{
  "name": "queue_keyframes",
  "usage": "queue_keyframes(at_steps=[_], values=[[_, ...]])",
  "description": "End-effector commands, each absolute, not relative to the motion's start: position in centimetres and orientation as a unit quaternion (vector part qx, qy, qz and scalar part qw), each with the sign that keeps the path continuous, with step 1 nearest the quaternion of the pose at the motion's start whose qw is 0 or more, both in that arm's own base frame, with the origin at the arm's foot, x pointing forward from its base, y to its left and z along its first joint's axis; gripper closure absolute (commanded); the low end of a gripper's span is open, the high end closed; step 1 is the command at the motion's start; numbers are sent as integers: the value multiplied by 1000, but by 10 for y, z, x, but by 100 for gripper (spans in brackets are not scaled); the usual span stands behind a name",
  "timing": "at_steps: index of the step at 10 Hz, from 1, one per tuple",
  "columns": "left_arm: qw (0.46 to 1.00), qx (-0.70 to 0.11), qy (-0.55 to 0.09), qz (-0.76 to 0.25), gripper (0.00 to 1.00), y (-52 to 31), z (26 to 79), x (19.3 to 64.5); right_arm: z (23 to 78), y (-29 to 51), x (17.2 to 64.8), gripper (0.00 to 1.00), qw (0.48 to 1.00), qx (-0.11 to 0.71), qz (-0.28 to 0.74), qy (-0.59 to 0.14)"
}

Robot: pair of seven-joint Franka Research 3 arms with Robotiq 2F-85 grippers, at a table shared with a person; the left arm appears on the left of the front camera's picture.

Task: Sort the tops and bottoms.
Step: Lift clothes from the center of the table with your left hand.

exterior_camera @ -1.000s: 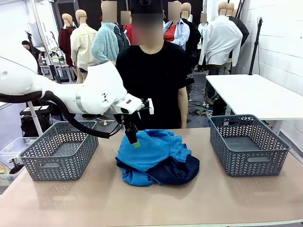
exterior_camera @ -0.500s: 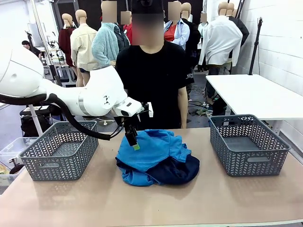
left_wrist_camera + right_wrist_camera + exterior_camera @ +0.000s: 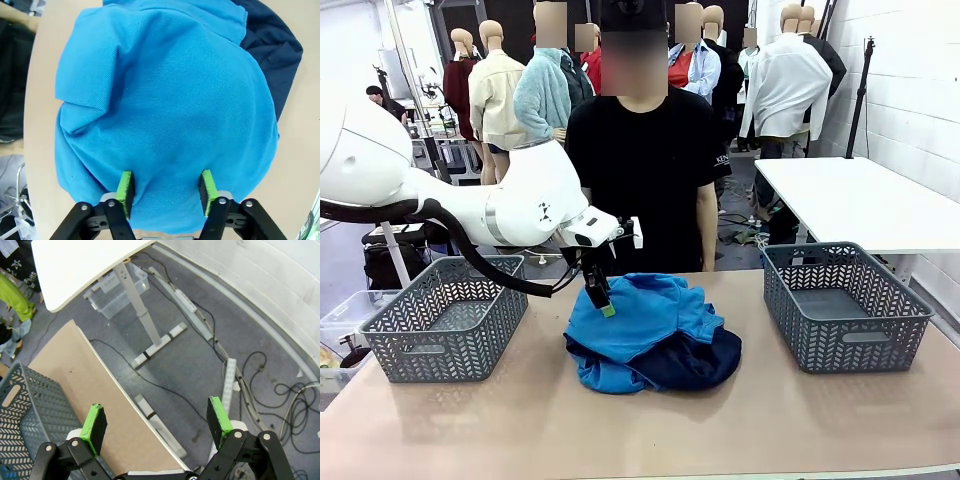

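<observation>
Two layers at stake, centre of the front frame: bright sky-blue knit top (image 3: pixel 640 315) draped over dark navy soft-fabric bottom (image 3: pixel 695 365) on tan table (image 3: pixel 520 430). Wide-spread left end effector (image 3: pixel 166 191) pressing into the blue. Could pinch both, dragging navy along.

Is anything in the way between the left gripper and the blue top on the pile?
Nothing visible. The left gripper is open, its pads right at the edge of the top, which lies uncovered over the navy bottoms.
</observation>
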State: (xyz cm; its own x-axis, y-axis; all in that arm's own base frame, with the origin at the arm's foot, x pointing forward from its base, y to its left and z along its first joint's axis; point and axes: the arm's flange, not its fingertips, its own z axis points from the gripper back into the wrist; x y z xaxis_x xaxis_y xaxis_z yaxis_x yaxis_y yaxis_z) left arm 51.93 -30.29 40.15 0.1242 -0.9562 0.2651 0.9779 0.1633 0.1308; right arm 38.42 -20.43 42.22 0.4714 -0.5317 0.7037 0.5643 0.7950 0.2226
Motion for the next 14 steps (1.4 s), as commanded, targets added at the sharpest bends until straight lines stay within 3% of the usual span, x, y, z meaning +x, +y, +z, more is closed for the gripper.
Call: queue_keyframes(at_steps=[1, 9, 14], values=[[743, -52, -147, -650, 100, -297, 404, 515, 422, -204, 384, 0, 860, -25, -314, -400], [742, -61, -155, -650, 100, -296, 420, 502, 422, -204, 384, 0, 860, -25, -314, -400], [735, -38, -197, -647, 100, -301, 488, 459, 422, -204, 384, 0, 860, -25, -314, -400]])
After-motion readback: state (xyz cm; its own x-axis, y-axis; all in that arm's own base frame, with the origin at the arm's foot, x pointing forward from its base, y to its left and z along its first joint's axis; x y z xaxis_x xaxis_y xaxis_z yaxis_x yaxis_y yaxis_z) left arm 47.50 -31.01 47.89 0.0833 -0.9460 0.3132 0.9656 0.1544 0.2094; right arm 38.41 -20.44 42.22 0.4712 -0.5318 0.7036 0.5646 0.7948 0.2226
